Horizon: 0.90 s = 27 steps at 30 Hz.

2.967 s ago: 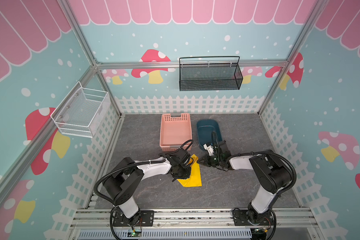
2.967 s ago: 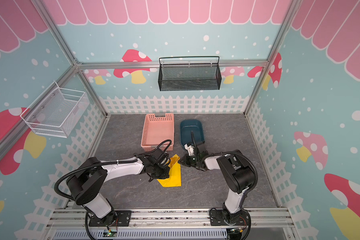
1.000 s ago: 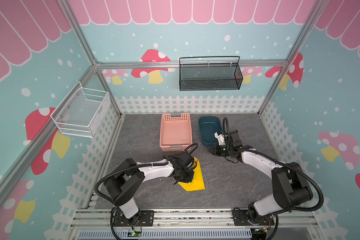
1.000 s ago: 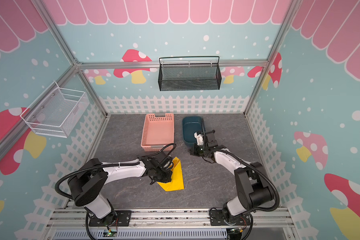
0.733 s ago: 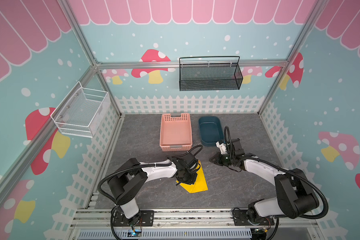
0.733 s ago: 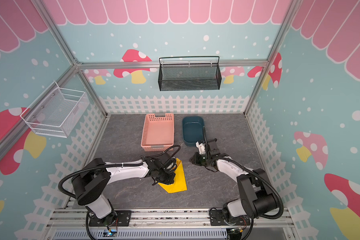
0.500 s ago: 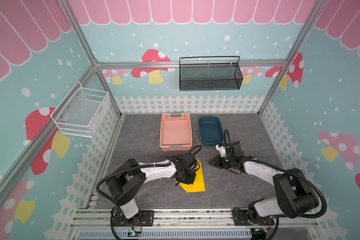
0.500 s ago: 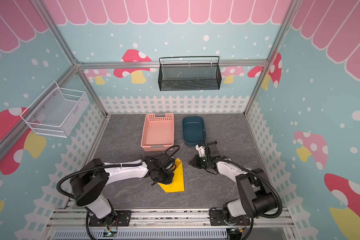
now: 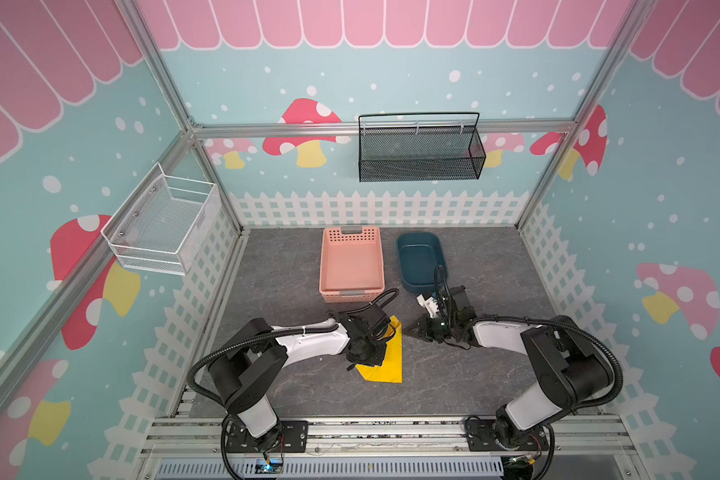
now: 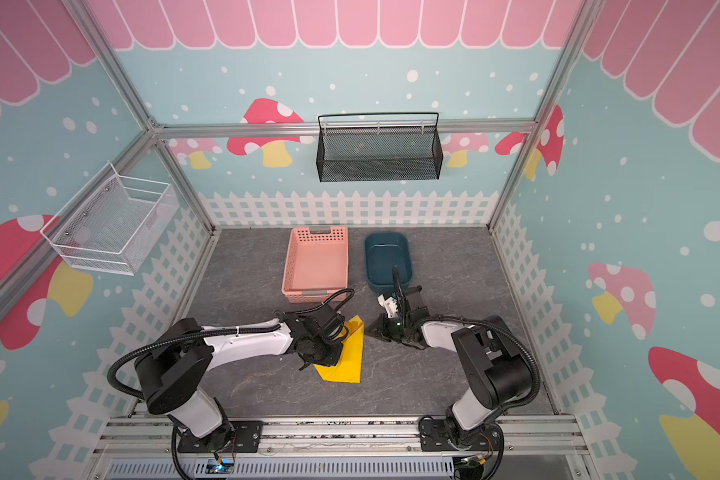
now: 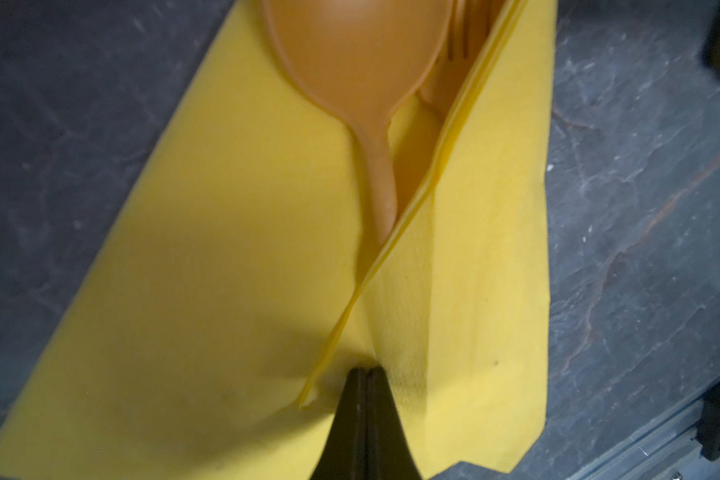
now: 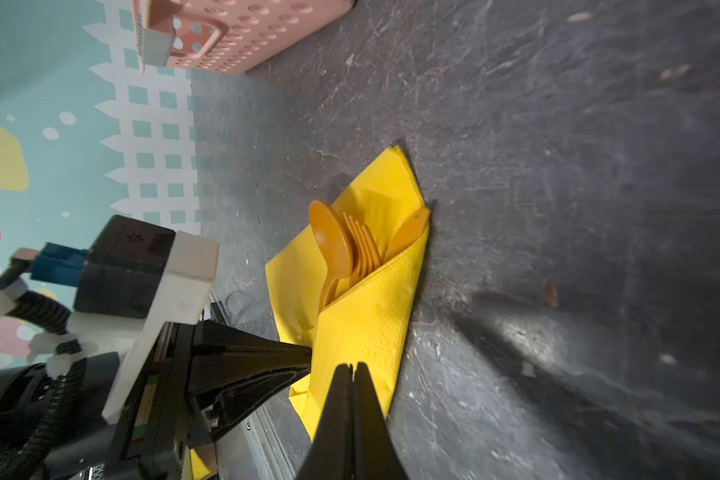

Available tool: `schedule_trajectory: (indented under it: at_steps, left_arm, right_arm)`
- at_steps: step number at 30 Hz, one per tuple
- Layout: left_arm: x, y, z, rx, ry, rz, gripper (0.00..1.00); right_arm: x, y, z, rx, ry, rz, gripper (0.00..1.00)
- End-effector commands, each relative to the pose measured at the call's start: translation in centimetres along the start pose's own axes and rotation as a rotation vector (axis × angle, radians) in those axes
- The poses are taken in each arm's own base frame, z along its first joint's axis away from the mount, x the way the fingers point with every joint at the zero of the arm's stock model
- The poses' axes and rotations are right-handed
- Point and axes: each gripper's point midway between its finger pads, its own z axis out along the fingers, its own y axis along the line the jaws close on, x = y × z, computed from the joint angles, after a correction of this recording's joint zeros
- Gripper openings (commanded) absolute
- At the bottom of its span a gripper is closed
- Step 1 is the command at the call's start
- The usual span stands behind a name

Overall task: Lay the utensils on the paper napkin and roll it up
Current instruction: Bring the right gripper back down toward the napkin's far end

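The paper napkin lies on the grey floor in front of the pink basket, with one flap folded over the utensils. The spoon, the fork and a third slim piece stick out of the fold. My left gripper is shut, its tips pressing on the napkin at the fold's narrow end. My right gripper is shut and empty, its tip at the napkin's right edge. The left gripper's fingers show close beside it.
A pink basket and a dark blue tub stand behind the napkin. A black wire basket hangs on the back wall and a white wire basket on the left wall. White picket fencing rings the floor.
My right arm has shifted only a little and is still by the napkin's right edge. My left gripper has stayed on the napkin, which has shifted only slightly.
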Motion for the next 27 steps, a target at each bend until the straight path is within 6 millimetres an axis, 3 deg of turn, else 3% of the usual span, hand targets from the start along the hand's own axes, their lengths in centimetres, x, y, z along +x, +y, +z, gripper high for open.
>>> schedule_trajectory:
  at_steps: [1,14,23,27]
  left_arm:
    - [1.7,3.0,0.8,-0.112,0.058,-0.032,0.0]
    - [1.8,2.9,0.9,-0.11,0.064,-0.031,0.0]
    - [1.9,3.0,0.9,-0.111,0.065,-0.032,0.0]
    - [1.9,3.0,0.9,-0.111,0.067,-0.032,0.0]
  right_arm:
    - [0.1,0.3,0.7,-0.028,0.016,-0.005,0.0]
    - [0.6,-0.7,2.2,-0.029,0.046,0.009,0.0]
    - [2.1,-4.2,2.9,0.077,0.073,0.063,0.0]
    - [1.6,-3.5,2.4,0.077,0.047,0.049,0.0]
